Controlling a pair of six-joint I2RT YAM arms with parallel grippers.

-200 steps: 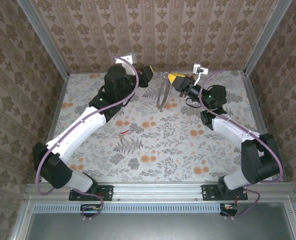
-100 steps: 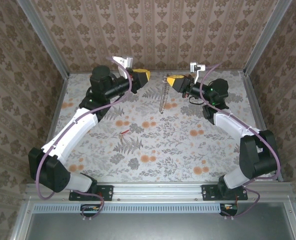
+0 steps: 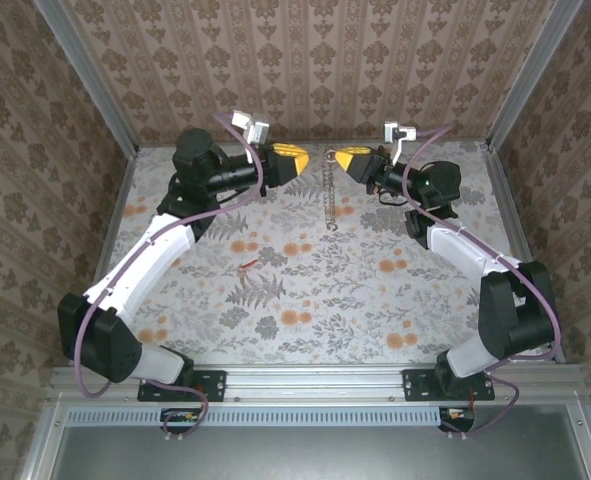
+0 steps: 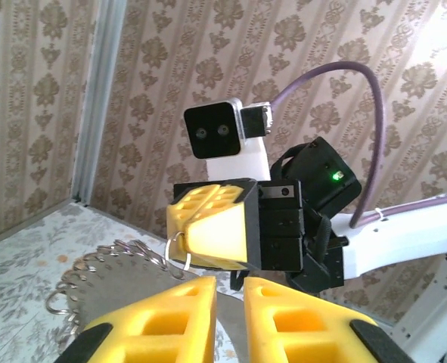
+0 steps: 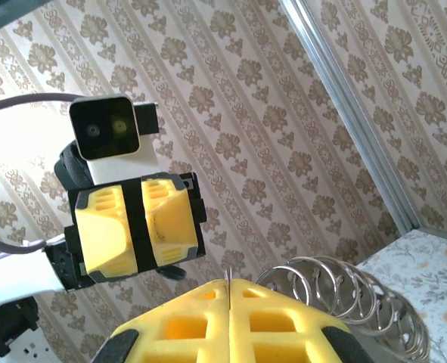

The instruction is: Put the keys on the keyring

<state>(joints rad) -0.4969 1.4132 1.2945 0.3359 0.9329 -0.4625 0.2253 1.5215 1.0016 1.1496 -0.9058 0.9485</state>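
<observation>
Overhead, my right gripper and my left gripper face each other tip to tip, near but apart, above the far part of the table; the keyring hangs in the gap between them. My right fingers are pressed together, pinching the thin wire of the keyring at its top; the rest drops below that hand, long axis running down towards the table, its fringe of small metal loops strung along it. My left fingers stand nearly together with a narrow slit between them; nothing sits in that slit. The key, a tiny sliver with a red head, lies flat on the table, well behind and below my left hand, back towards that arm's base and just beside its forearm; it is well apart from the keyring and farther again from my right hand. Judgement: the coming move turns on the gap between the hands; the left hand is the free one, so it would move in to the keyring at the right fingertips; so thin a wire may slip from the pinch.
</observation>
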